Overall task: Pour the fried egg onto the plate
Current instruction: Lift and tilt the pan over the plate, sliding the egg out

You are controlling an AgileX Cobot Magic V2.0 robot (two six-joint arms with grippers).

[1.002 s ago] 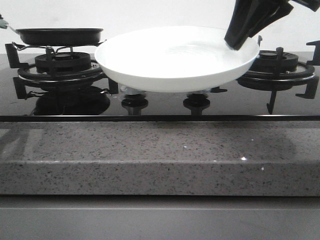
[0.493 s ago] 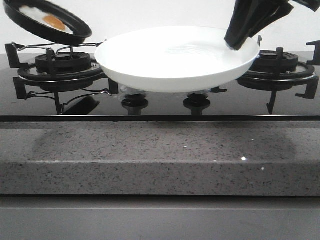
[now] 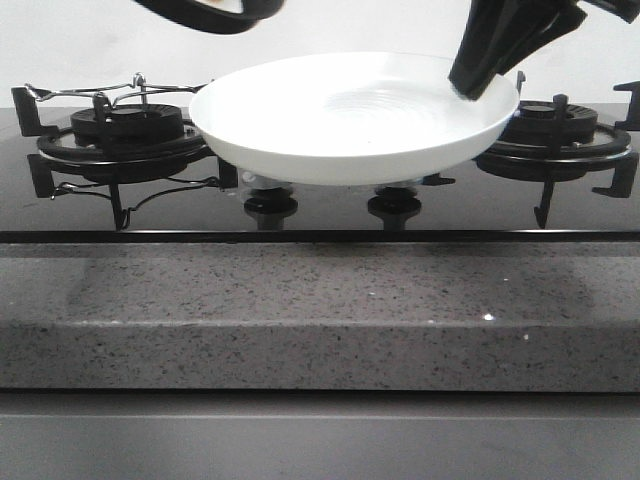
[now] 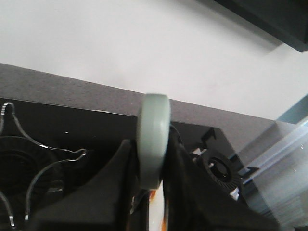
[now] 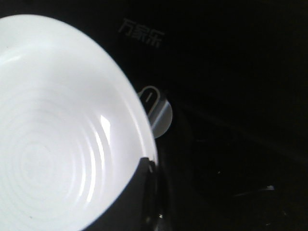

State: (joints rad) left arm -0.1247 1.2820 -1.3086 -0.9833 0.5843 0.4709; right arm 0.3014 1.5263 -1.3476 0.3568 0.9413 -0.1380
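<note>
Black hob (image 3: 320, 215), grey counter. Right gripper (image 3: 480, 75) pinching plate (image 3: 350, 120) rim; left gripper (image 4: 151, 192) clamping pan (image 3: 215, 12) handle. Centre pan above plate; tip slowly.

Even bright light; plate (image 5: 57, 144) glares, wrist views blurred.

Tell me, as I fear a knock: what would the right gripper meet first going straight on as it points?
The plate, whose rim the right gripper grips, pointing down and left. Below it, likely the black hob.

Right pincer (image 3: 480, 80) clamps a rim; left pincer (image 4: 151, 192) grips a handle.
</note>
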